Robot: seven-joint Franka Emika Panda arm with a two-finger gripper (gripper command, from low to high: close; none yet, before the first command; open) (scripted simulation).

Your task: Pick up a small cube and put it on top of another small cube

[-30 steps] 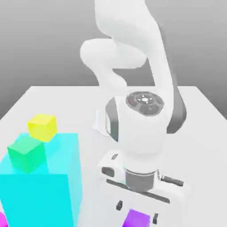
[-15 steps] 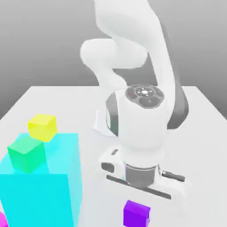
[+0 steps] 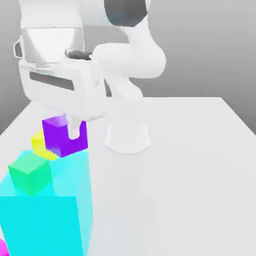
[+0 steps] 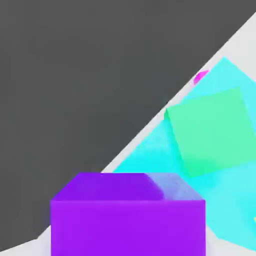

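Note:
My gripper (image 3: 65, 131) is shut on the small cube (image 3: 62, 137), a glossy violet-purple one, and holds it in the air at the exterior view's left. One white finger (image 3: 74, 130) shows on the cube's near face. Another small cube (image 3: 41, 144), bright yellow, sits just behind and below the purple one, and only its left part is visible. In the hand view the purple cube (image 4: 127, 215) is close up, with the cyan block and green cube beneath it.
A big cyan block (image 3: 47, 210) stands at the front left with a green cube (image 3: 29, 172) on top; the hand view has the green cube (image 4: 210, 130) and cyan block (image 4: 150, 157) too. A pink object (image 3: 2, 247) peeks out at the corner. The arm's white base (image 3: 127, 137) stands mid-table.
The gripper closed on the purple cube at the front right, lifted it, and swung it left and back to hang over the yellow cube.

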